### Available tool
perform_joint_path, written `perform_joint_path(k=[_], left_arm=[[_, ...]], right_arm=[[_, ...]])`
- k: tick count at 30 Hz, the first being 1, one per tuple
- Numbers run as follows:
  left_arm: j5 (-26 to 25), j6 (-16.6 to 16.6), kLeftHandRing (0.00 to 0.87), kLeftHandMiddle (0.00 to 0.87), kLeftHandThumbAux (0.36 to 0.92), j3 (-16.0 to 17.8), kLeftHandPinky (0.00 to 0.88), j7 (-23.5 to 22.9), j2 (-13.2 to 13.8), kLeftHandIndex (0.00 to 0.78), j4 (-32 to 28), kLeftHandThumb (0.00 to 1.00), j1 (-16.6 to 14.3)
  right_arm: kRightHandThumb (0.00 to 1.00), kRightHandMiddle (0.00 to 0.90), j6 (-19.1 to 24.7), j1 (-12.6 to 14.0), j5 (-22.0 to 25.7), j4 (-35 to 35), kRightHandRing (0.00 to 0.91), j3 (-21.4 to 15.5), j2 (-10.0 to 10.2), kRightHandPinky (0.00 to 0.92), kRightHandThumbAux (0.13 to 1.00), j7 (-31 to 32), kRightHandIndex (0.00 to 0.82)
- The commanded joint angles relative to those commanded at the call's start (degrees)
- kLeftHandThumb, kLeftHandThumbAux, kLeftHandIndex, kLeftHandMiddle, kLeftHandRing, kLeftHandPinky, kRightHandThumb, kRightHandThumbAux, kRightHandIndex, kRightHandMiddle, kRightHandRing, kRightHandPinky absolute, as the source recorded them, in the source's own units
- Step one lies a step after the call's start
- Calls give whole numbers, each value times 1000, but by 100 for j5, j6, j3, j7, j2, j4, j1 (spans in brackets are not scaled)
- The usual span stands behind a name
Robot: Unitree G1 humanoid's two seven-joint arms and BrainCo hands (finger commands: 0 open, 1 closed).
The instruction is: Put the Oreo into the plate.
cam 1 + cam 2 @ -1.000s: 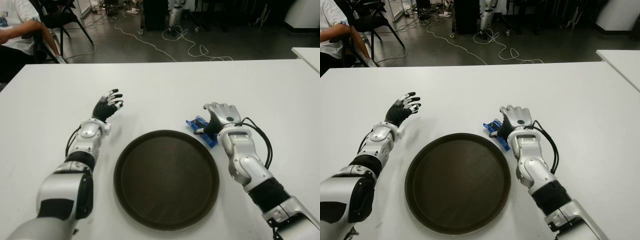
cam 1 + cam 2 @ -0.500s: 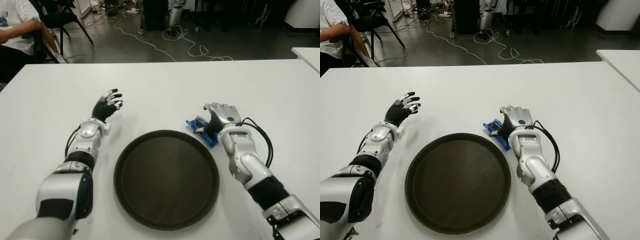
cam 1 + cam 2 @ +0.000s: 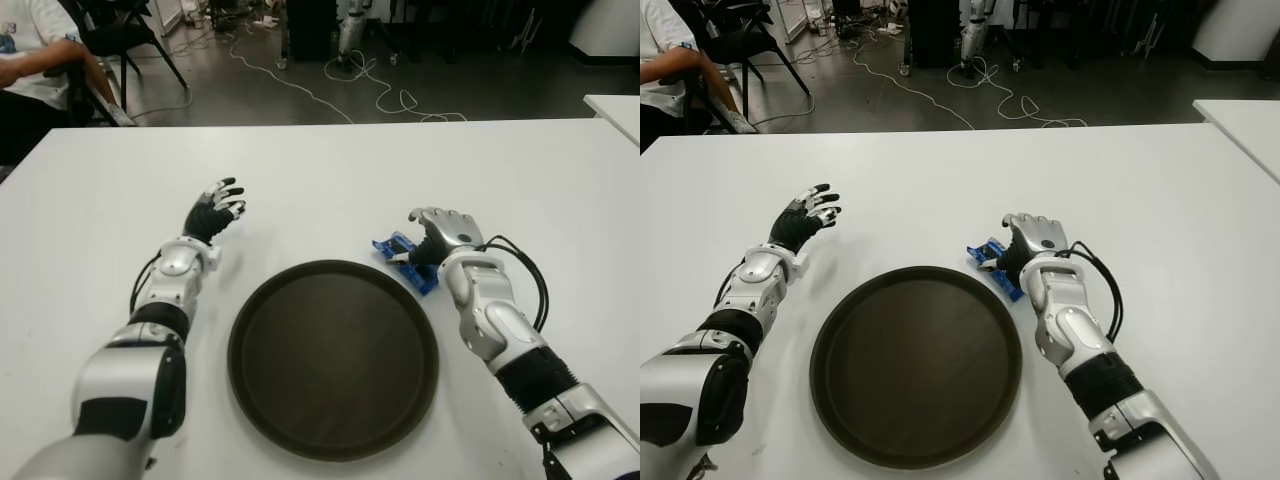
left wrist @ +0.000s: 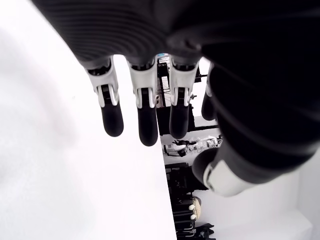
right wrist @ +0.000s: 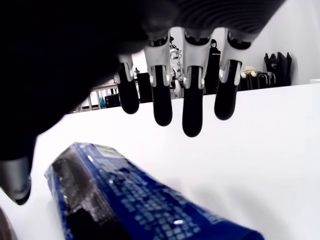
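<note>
My right hand hangs over the blue Oreo packet, which lies flat on the white table, just beside the far right rim of the round dark plate and outside it. My fingers are spread and extended above the wrapper, closed on nothing. I judge the packet light, its glossy film slippery and crinkly, and the biscuits inside easy to crack. So I would pinch it across its narrow width near the middle, thumb on one long edge, fingers on the other, and squeeze gently. My left hand shows open beyond the plate's left side.
</note>
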Motion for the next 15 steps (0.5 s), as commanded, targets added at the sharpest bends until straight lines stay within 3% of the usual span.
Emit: perform_joint_path(k=[15], left_arm=[[-19,1,186,190,738,8,188,-44,6,122,3,43,1]], right_arm=[[0,334,48,-45,-4,82,365,38,4,333,529,-23,267]])
